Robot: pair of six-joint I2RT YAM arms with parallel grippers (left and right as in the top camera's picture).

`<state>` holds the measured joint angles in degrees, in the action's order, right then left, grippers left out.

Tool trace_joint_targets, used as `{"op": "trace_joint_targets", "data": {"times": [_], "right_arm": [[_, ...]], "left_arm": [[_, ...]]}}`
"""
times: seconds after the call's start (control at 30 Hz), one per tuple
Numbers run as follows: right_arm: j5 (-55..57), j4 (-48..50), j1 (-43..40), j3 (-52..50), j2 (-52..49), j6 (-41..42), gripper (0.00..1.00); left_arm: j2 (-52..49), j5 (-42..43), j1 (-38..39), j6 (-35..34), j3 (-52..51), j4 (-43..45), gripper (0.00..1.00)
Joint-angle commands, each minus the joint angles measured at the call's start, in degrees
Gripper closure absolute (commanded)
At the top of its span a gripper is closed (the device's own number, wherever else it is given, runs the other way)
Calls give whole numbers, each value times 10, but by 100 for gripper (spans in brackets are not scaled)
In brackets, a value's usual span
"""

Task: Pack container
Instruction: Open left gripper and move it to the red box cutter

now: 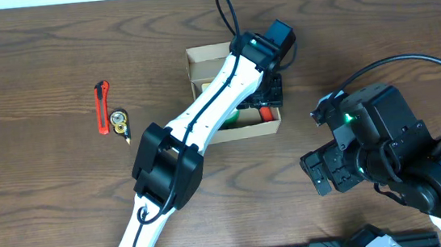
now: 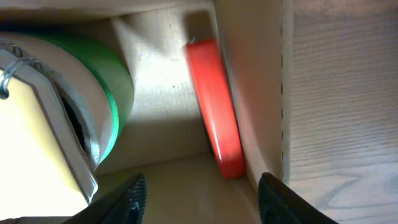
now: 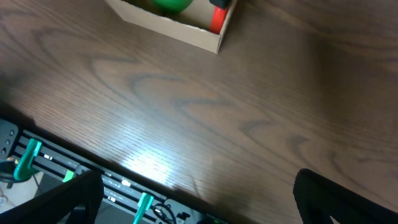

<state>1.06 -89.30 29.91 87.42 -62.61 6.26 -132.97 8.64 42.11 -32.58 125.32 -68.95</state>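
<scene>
Overhead and wrist views, 1 moment. The container (image 1: 206, 54), a tan cardboard box, stands open on the tabletop (image 1: 49, 197) just beyond the middle, toward the far edge. I see my left arm reaching diagonally across it, so that the left tool (image 2: 202, 199) sits over the box's right-hand end. In the left wrist view its 2 fingers (image 2: 134, 193) stand wide apart at the bottom of the frame. They grip nothing and touch neither the contents nor the cardboard that I can see.

Inside the box, a red object (image 2: 214, 106) lies against the side wall, and a green tape roll (image 2: 115, 87) lies beside it, with bare cardboard floor between the 2. I cannot tell what the pale item in front of the green roll is.

The right tool (image 3: 205, 208) hangs above bare wood to the right of the box and nearer the front edge, well apart from it. Its 2 fingers are spread wide and hold nothing.

To the left of the box, well apart from it, lie a red utility knife (image 1: 103, 107) and, just beside it, a small tape measure.
</scene>
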Motion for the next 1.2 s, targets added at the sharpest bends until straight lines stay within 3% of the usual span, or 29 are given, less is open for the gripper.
{"op": "trace_joint_targets", "data": {"times": [0.0, 0.3, 0.43, 0.67, 0.77, 0.9, 1.17], "right_arm": [[4, -1, -3, 0, 0, -8, 1], [4, -1, -3, 0, 0, -8, 1], [4, -1, -3, 0, 0, -8, 1], [4, -1, -3, 0, 0, -8, 1], [4, -1, -3, 0, 0, -8, 1], [4, -1, -3, 0, 0, -8, 1], [4, -1, -3, 0, 0, -8, 1]], "left_arm": [[22, -3, -2, 7, 2, -5, 43], [134, -50, -28, 9, 2, -49, 46], [208, -135, -56, -5, 2, -108, 47], [316, -176, -212, -8, -8, -194, 46], [355, -186, -296, 27, -47, -196, 42], [402, -160, -396, 56, -167, -127, 29], [407, -62, -505, 188, -420, 133, 29]]}}
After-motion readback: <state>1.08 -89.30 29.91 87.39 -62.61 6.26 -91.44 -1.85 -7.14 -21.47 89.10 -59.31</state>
